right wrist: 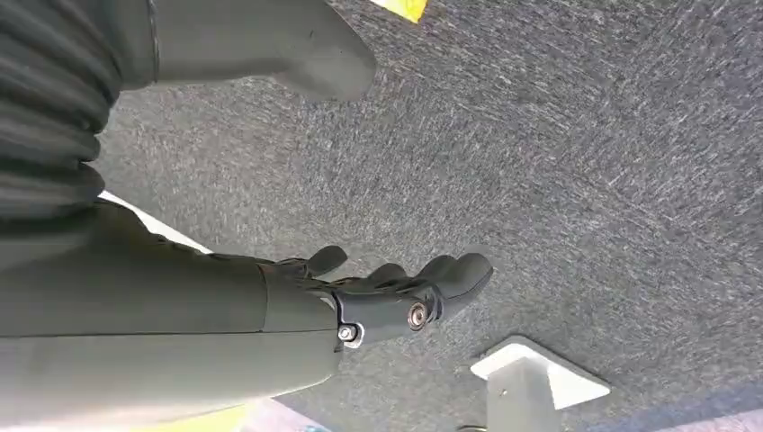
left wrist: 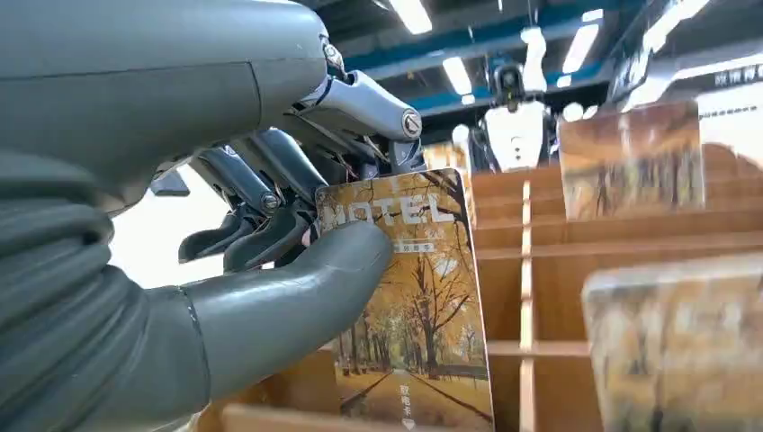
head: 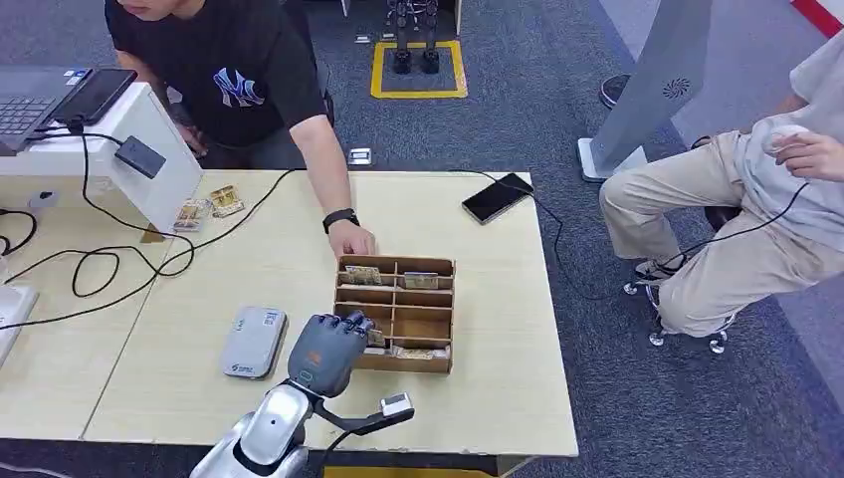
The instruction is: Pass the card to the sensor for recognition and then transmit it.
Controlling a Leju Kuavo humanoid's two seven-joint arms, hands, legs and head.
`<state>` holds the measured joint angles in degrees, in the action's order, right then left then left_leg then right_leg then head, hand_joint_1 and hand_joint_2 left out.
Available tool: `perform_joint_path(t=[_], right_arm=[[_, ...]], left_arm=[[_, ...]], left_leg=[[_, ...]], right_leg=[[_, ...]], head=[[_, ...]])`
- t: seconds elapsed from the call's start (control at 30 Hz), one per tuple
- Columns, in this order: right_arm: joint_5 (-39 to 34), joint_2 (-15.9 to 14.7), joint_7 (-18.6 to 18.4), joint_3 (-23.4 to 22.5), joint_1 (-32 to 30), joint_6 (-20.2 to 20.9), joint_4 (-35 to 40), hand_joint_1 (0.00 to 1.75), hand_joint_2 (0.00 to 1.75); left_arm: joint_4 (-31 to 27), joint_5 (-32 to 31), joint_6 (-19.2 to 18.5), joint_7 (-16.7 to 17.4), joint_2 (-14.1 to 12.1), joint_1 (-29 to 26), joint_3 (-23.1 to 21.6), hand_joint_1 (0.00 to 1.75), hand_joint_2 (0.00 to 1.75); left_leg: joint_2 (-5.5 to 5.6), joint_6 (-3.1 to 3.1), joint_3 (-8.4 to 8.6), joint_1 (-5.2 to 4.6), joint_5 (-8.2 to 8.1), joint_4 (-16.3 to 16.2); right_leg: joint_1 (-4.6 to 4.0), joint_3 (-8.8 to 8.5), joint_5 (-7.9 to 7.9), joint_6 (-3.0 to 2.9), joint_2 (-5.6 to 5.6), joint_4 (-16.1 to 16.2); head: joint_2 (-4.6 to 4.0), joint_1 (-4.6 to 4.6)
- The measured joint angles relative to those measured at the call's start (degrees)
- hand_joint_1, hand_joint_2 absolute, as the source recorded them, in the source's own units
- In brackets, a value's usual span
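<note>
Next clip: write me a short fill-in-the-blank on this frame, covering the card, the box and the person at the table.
1. The left hand pinches a card printed with the word ____.
2. The card stands in a ____ divided box.
3. The grey sensor lies on the table to the robot's ____ of the box.
4. The person in the black shirt touches the box's ____ edge.

Missing words: HOTEL; wooden; left; far

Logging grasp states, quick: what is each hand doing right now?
Left hand: holding the hotel card, pinched between thumb and fingers at the wooden organizer.
Right hand: holding nothing, fingers loosely apart, hanging over the carpet.
</note>
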<state>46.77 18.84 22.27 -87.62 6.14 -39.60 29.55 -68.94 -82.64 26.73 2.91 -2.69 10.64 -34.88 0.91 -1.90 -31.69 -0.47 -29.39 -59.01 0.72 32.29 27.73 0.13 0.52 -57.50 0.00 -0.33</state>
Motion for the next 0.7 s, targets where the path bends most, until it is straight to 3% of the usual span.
perform_joint_path(t=[0.27, 0.7], right_arm=[[0.2, -0.1, 0.2, 0.0, 0.0, 0.0, -0.3, 0.00, 1.75], [1.2, -0.1, 0.3, 0.0, 0.0, 0.0, -0.5, 0.00, 1.75]], left_arm=[[-2.1, 1.9, 2.1, -1.7, 0.0, -0.9, 0.7, 1.75, 1.75], [-2.8, 2.4, 1.7, -2.1, 0.1, -1.5, 1.5, 1.75, 1.75]], left_leg=[[-0.01, 0.02, 0.00, 0.00, -0.01, 0.0], [-0.01, 0.02, 0.01, 0.00, -0.01, 0.0]], right_leg=[[0.00, 0.00, 0.00, 0.00, 0.00, 0.0], [0.00, 0.00, 0.00, 0.00, 0.00, 0.0]], head=[[0.00, 0.00], [0.00, 0.00]])
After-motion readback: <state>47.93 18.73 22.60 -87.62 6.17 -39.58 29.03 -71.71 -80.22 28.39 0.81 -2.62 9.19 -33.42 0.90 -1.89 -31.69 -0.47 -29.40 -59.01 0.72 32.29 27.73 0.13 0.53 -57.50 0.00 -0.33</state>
